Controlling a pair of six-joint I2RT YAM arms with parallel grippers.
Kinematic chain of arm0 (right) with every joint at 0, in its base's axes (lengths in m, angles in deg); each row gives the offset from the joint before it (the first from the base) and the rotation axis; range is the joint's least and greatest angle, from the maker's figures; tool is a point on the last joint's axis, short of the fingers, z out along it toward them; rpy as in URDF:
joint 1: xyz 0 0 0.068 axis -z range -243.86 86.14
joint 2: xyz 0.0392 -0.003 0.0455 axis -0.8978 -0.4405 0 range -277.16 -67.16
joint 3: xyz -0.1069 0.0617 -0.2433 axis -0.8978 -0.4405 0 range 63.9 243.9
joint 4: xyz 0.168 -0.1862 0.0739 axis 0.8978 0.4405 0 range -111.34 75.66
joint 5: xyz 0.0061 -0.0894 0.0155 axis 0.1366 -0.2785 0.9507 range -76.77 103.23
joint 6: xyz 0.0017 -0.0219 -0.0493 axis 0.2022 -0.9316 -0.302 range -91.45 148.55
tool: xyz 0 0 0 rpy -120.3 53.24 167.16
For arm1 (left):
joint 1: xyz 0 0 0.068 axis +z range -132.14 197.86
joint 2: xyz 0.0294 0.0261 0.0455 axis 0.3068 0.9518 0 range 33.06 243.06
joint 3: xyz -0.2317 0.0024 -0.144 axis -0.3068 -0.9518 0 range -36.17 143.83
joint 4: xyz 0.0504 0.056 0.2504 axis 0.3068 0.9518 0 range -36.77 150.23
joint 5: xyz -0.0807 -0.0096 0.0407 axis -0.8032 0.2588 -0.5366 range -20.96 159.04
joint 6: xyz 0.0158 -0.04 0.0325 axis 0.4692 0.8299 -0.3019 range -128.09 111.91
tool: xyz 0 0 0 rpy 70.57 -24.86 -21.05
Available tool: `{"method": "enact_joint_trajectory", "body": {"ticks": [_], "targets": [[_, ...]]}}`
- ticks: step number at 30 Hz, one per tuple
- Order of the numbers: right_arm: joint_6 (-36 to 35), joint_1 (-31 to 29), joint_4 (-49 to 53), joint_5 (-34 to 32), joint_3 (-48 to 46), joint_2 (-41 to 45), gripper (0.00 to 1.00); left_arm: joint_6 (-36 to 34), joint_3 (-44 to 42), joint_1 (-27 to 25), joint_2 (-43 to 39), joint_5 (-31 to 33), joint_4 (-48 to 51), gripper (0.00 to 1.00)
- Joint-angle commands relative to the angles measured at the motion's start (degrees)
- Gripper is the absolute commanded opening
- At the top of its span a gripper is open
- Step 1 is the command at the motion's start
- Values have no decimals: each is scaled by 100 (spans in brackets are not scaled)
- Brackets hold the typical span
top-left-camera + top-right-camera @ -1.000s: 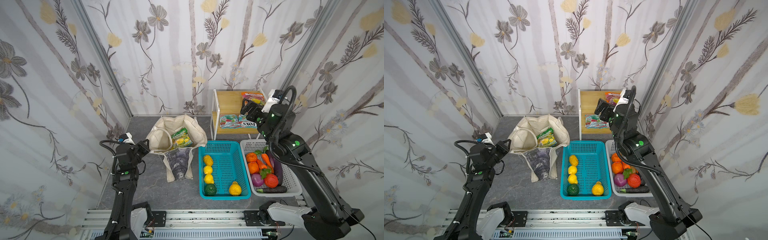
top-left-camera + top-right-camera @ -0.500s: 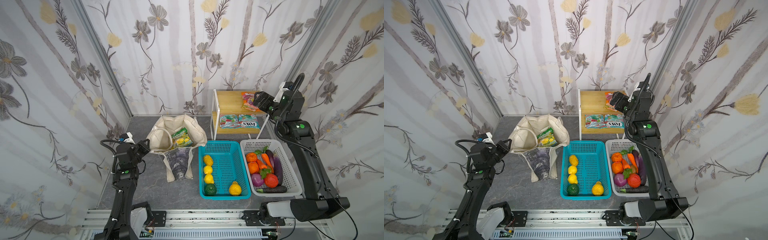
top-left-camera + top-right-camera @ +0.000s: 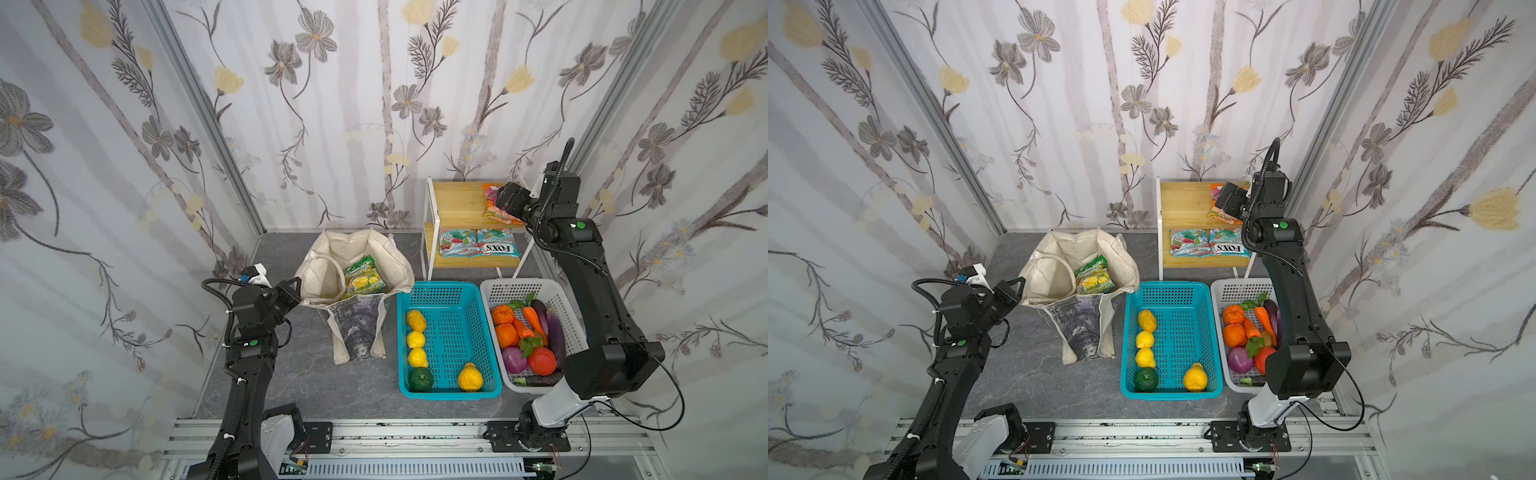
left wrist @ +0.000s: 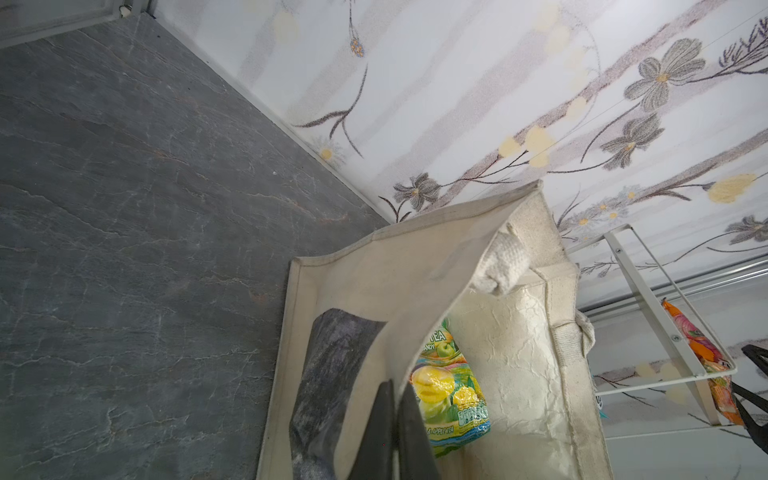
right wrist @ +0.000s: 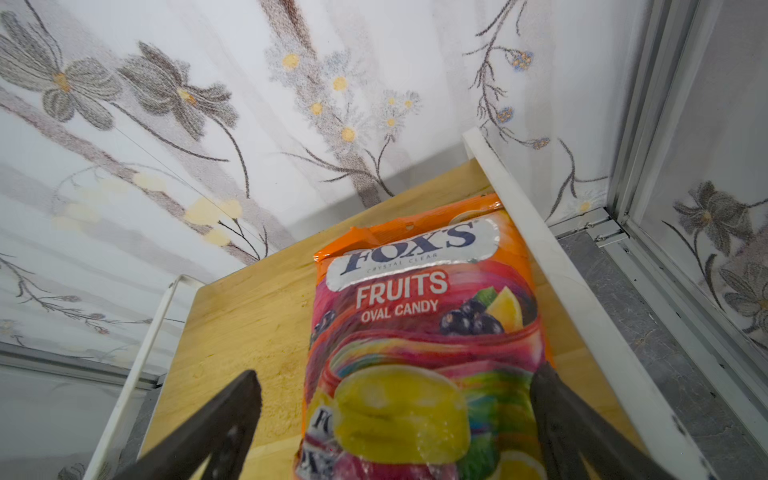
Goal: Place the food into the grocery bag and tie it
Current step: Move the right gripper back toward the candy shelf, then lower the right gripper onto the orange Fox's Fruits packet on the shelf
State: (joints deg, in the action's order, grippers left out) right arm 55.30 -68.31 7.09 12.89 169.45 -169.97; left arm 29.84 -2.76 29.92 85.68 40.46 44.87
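Right arm has stayed over the rack's top shelf; left arm unchanged. Left pincer (image 4: 394,386) is closed tight on the left rim of the grocery bag (image 3: 397,264). The bag stands open near the back edge of the worktop (image 3: 311,382), with a green candy packet (image 3: 363,279) inside. Teal basket (image 3: 449,284) and white basket (image 3: 519,283), both holding produce, sit side by side toward the right edge. At the back right corner, over the rack (image 3: 457,203), right pincer (image 5: 395,372) stands wide apart, straddling an orange FOX'S packet (image 5: 415,299); whether it touches the packet cannot be told.
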Motion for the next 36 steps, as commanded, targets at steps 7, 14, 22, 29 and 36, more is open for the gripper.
{"method": "enact_joint_trajectory", "body": {"ticks": [7,14,22,29,36], "targets": [[-70,-144,-56,415,41,-152,100,96,-19,17,81,-122,-200,0],[-87,-224,-56,926,380,-323,100,153,-107,43,72,-191,-332,0],[14,-209,-136,1094,383,324,100,179,-111,51,73,-200,-368,0],[390,68,-547,937,-556,1288,99,175,-107,59,64,-200,-377,0],[607,414,-571,1316,-1152,1356,89,188,-106,60,57,-210,-377,0]]}}
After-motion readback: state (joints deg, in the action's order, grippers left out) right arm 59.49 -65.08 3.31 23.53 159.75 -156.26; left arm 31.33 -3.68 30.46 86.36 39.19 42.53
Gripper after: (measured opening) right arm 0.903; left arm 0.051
